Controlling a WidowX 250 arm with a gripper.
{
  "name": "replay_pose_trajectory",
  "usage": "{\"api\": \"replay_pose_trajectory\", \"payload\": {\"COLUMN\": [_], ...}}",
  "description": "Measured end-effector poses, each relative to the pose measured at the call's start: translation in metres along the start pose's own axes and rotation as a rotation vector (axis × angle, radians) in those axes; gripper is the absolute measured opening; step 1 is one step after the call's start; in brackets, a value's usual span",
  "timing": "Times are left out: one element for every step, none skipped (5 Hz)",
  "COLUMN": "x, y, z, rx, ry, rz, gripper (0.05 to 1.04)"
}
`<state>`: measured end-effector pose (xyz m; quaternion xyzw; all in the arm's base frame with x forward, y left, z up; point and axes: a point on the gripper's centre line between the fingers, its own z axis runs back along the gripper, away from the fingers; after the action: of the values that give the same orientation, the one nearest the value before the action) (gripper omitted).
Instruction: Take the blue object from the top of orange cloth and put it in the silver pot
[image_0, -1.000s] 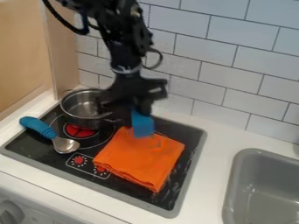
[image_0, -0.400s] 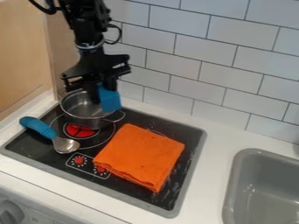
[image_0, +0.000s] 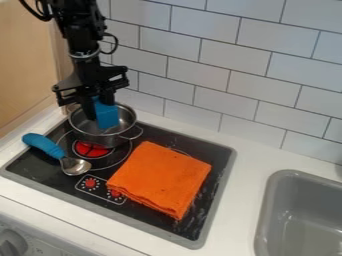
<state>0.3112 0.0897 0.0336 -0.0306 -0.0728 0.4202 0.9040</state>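
– Where to look first?
– Up at the black robot gripper (image_0: 99, 107), hanging down over the round silver metal pot (image_0: 97, 136).
– Holding what?
– Holding the boxy blue block (image_0: 107, 118), with fingers closed snug on it, apart only by the width of the block.
– In the pot or not?
– Right at the round open top, inside the rim to look at. Can't tell how deep, or if touching the bottom.
– And near the pot?
– Also on the flat black stove (image_0: 30, 167), a folded orange cloth (image_0: 160, 177). To the left of that, a shiny metal spoon (image_0: 75, 166) with a fat blue handle.
– More to see?
– Yes, a grey sink (image_0: 264, 205) at the right, and white wall tiles (image_0: 220, 45) behind.
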Motion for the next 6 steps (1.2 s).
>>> {"api": "replay_pose_trajectory", "payload": {"x": [0.005, 0.006, 0.002, 0.001, 0.005, 0.004], "y": [0.002, 0.002, 0.002, 0.001, -0.003, -0.003], "z": [-0.011, -0.019, -0.026, -0.026, -0.026, -0.026], "rx": [0.019, 0.028, 0.032, 0.049, 0.027, 0.026], "ry": [0.024, 0.038, 0.061, 0.049, 0.03, 0.031], "rz": [0.003, 0.004, 0.006, 0.033, 0.068, 0.074], "gripper": [0.269, 0.269, 0.336, 0.634, 0.934, 1.019]}}
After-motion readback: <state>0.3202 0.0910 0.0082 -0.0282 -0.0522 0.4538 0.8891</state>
